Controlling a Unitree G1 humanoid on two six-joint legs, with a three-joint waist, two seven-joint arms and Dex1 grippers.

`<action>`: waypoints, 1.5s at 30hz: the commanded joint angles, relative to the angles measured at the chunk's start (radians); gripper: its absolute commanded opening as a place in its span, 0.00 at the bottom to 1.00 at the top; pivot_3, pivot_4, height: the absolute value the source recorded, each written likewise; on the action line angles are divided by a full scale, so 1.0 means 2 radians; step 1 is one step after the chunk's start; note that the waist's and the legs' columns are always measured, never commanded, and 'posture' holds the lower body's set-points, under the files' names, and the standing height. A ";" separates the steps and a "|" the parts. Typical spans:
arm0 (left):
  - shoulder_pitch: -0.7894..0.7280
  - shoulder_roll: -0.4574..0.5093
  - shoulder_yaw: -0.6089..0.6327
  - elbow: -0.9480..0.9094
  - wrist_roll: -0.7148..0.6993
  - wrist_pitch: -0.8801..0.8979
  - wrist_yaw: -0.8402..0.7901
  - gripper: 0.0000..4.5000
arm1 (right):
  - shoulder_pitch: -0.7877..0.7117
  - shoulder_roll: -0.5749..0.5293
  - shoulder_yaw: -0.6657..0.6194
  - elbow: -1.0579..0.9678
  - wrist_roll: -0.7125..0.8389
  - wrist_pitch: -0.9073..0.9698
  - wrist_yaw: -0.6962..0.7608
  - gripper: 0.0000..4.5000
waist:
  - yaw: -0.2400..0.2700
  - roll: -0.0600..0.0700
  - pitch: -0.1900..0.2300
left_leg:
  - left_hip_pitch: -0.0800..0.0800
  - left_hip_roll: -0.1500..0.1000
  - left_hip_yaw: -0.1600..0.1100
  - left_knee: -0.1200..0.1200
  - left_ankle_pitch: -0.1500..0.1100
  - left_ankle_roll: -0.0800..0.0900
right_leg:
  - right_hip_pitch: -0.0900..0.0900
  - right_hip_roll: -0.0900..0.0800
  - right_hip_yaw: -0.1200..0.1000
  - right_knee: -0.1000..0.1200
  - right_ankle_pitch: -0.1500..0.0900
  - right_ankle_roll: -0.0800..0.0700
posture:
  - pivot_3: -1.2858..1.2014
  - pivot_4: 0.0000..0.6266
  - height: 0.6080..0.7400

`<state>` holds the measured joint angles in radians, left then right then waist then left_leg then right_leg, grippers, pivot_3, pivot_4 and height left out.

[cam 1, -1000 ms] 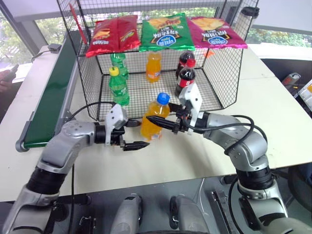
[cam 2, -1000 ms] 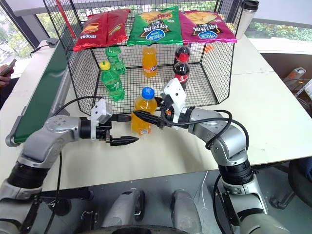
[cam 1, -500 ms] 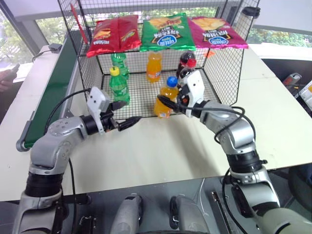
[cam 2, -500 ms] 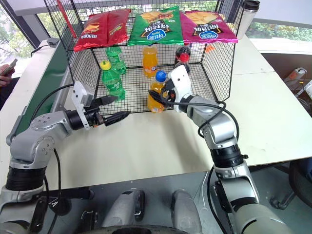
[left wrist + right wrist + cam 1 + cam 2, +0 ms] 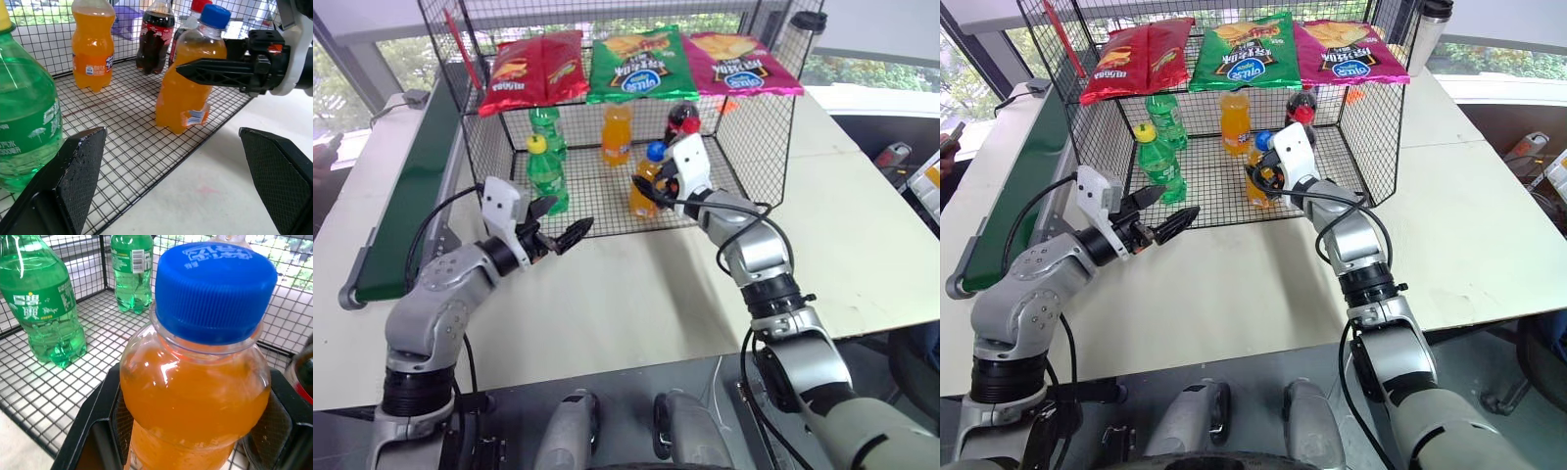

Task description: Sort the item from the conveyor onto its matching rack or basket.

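Placing is in hand: the right gripper [image 5: 658, 182] is clamped on the orange soda bottle [image 5: 188, 85], standing — or perhaps just hovering — on the wire basket [image 5: 607, 201] floor near its open front, at about four o'clock from the orange-capped bottle [image 5: 618, 134]. Next: release and withdraw. A second ago it was outside the basket. The left gripper [image 5: 558, 227] gapes empty — now raised higher.
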<state>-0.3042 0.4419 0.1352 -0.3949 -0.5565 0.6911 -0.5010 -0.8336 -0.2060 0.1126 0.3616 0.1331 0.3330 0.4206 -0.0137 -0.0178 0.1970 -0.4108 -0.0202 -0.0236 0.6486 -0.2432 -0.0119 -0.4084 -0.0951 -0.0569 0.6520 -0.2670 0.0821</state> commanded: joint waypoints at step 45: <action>0.016 -0.021 -0.025 -0.011 0.037 -0.032 0.029 1.00 | 0.077 -0.072 -0.004 -0.216 -0.017 0.059 0.082 1.00 | 0.002 0.000 0.000 | 0.000 0.000 0.000 0.000 0.000 0.000 | 0.000 0.000 0.000 0.000 0.000 0.000 | 0.52 0.24 0.99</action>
<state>-0.2758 0.3916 0.0717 -0.3932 -0.4886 0.6457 -0.4488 -0.6824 -0.3401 0.1219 0.0223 0.0719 0.4283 0.5708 -0.0104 -0.0177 0.1968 -0.4106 -0.0204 -0.0235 0.6483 -0.2430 -0.0123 -0.4085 -0.0954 -0.0568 0.6523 -0.2670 0.0821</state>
